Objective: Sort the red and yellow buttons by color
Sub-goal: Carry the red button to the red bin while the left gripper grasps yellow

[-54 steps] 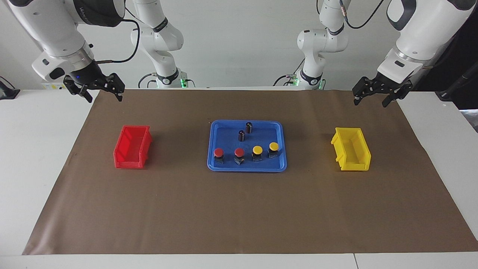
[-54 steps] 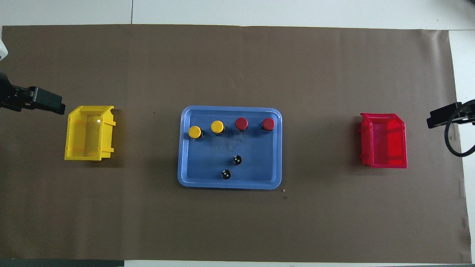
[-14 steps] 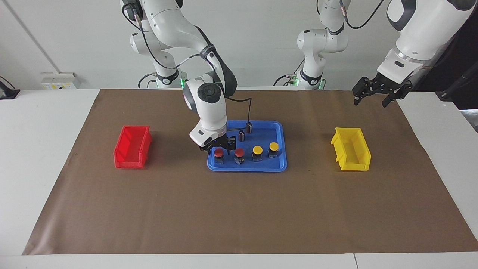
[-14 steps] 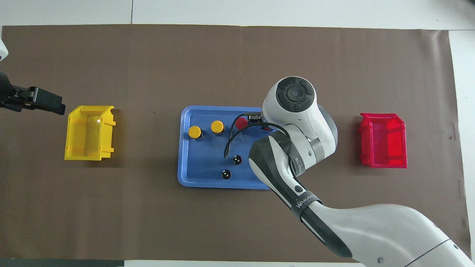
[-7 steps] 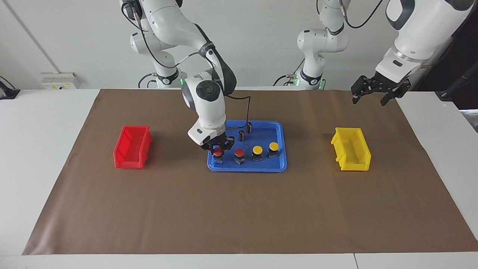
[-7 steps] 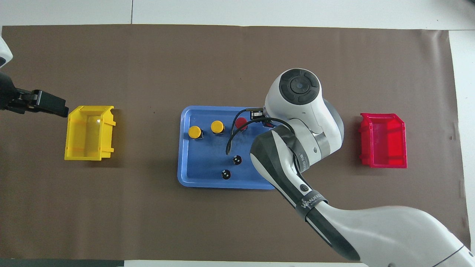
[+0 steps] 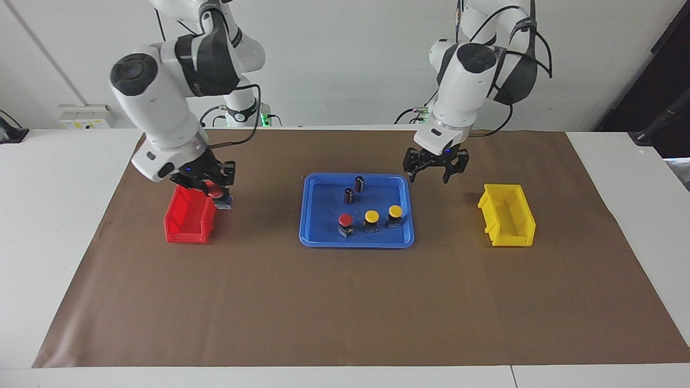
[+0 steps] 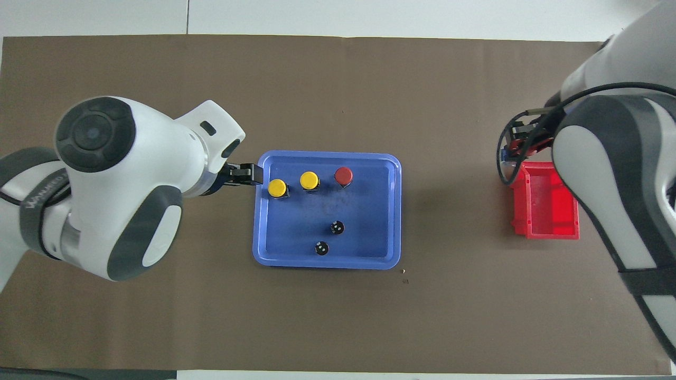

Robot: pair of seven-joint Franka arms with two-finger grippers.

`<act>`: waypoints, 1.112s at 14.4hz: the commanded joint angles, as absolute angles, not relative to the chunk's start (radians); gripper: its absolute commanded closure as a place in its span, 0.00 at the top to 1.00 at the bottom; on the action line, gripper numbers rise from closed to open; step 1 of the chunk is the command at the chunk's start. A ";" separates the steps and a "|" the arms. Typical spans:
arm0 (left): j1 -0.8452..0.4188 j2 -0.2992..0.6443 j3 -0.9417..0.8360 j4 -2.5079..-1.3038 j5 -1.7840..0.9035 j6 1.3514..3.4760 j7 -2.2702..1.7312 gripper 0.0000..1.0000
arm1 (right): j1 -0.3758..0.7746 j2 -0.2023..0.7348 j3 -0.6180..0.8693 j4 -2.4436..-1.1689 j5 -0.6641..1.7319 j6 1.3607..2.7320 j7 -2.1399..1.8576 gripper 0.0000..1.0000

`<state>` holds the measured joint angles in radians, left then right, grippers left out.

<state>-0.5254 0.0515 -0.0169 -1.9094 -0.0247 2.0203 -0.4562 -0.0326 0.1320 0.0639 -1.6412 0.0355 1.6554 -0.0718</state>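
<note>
My right gripper (image 7: 214,192) is shut on a red button (image 7: 216,189) and holds it over the tray-side rim of the red bin (image 7: 186,223); it also shows in the overhead view (image 8: 518,149). One red button (image 7: 345,219) and two yellow buttons (image 7: 371,216) (image 7: 395,210) stand in a row in the blue tray (image 7: 323,241). My left gripper (image 7: 436,168) is open and empty, over the tray's rim at the left arm's end, close to the yellow buttons (image 8: 277,187).
Two dark cylinders with white-dotted black tops (image 7: 359,183) (image 7: 349,195) stand in the tray nearer the robots. A yellow bin (image 7: 506,221) sits toward the left arm's end of the brown mat (image 7: 345,302); my left arm hides it in the overhead view.
My right gripper lifted one red button out of the tray and carried it over to the red bin. My left arm swung in from the table corner to the tray.
</note>
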 commanded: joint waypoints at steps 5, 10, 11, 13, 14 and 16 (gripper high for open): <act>-0.578 0.155 0.003 -1.968 -0.034 2.209 -0.529 0.73 | -0.167 -0.018 0.077 -2.044 0.049 1.962 -0.256 0.22; -0.594 0.187 0.003 -1.993 -0.032 2.275 -0.546 0.73 | -0.196 -0.081 0.074 -2.221 0.051 2.095 -0.310 0.24; -0.594 0.195 0.003 -1.994 -0.029 2.281 -0.546 0.73 | -0.198 -0.089 0.074 -2.261 0.049 2.144 -0.313 0.24; -0.595 0.215 0.003 -1.994 -0.005 2.290 -0.552 0.73 | -0.207 -0.104 0.072 -2.321 0.051 2.204 -0.347 0.24; -0.604 0.225 0.003 -1.996 -0.003 2.302 -0.566 0.73 | -0.227 -0.097 0.074 -2.332 0.051 2.229 -0.356 0.24; -0.607 0.232 0.003 -1.994 -0.003 2.306 -0.598 0.43 | -0.229 -0.083 0.074 -2.359 0.051 2.284 -0.356 0.25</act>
<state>-0.5808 0.2284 -0.0140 -1.9809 -0.0236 2.2747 -0.5486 -0.2056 -0.0658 0.0646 -2.3088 0.0361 2.2267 -0.3239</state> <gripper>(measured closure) 0.317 0.590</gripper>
